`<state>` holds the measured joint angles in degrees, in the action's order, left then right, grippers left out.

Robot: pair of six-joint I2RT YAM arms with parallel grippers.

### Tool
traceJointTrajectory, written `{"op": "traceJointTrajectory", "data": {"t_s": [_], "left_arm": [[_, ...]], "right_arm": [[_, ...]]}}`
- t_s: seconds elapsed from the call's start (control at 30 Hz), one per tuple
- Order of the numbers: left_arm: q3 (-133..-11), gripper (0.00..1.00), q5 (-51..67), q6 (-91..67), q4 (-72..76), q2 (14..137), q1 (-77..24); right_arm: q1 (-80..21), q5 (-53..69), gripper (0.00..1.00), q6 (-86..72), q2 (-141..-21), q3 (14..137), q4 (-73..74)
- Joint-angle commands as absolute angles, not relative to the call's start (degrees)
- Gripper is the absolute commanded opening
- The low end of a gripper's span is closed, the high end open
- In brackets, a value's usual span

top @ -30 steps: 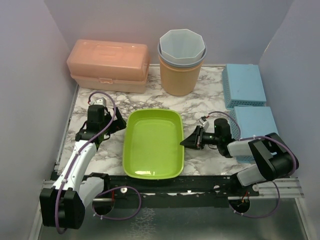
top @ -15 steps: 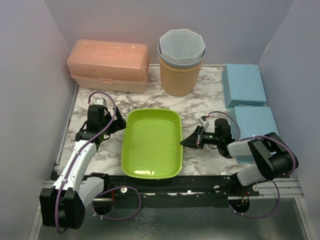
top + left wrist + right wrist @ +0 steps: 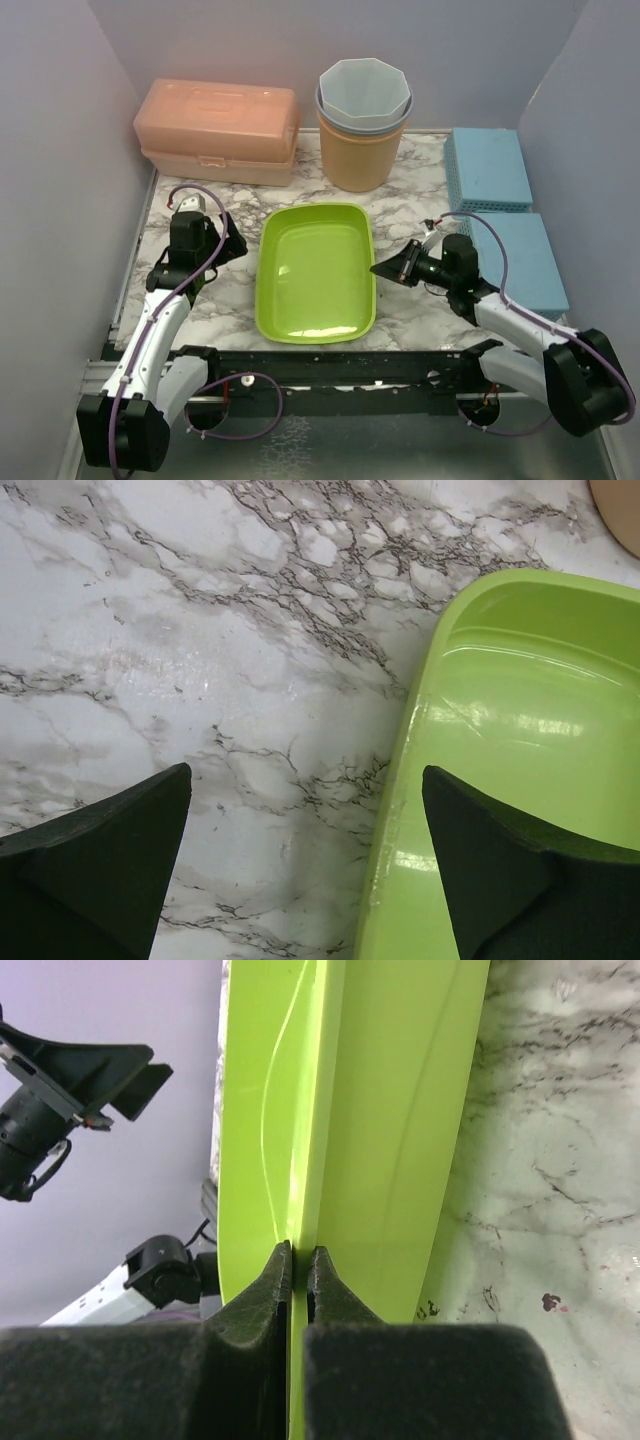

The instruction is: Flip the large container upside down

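Pinching the right rim of the green container [image 3: 315, 270], the right claw [image 3: 384, 268] is clamped tight. Container is mouth-up, its right side lifted off the tabletop [image 3: 410, 200]. The left claw [image 3: 236, 245] gapes wide beside its left rim.

peach box [image 3: 216, 130], stacked bins [image 3: 363, 120], two blue baskets [image 3: 488, 170] on marble table [image 3: 430, 182]

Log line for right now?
right gripper: shut on green container rim | left gripper: open, over left rim | container: opening up, not flipped
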<state>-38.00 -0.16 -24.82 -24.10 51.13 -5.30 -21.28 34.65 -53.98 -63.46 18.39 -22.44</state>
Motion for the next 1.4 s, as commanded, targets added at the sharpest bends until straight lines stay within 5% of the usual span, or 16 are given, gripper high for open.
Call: {"op": "traceJointTrajectory", "data": {"t_s": [0.0, 0.5, 0.87, 1.17, 1.37], "left_arm": [[-37.51, 0.99, -3.5, -24.59, -24.65, 49.92, -4.93], [-37.61, 0.99, -3.25, -24.72, -24.78, 50.25, -4.91], [-37.47, 0.99, -0.41, -24.53, -24.23, 51.11, -4.88], [-36.58, 0.96, 26.53, -23.84, -19.3, 61.87, -5.05], [-37.07, 0.9, 25.88, -24.15, -20.13, 64.65, -8.49]], "right_arm": [[-21.2, 26.94, 0.0, -48.9, -56.94, 19.32, -17.46], [-21.23, 17.96, 0.01, -33.97, -47.21, 30.87, 3.44], [-21.19, 16.43, 0.01, -31.79, -55.82, 41.08, 17.44], [-21.18, 21.06, 0.01, -48.84, -62.02, 28.79, 3.46], [-21.18, 19.35, 0.01, -51.37, -65.14, 27.6, 0.84]]}}
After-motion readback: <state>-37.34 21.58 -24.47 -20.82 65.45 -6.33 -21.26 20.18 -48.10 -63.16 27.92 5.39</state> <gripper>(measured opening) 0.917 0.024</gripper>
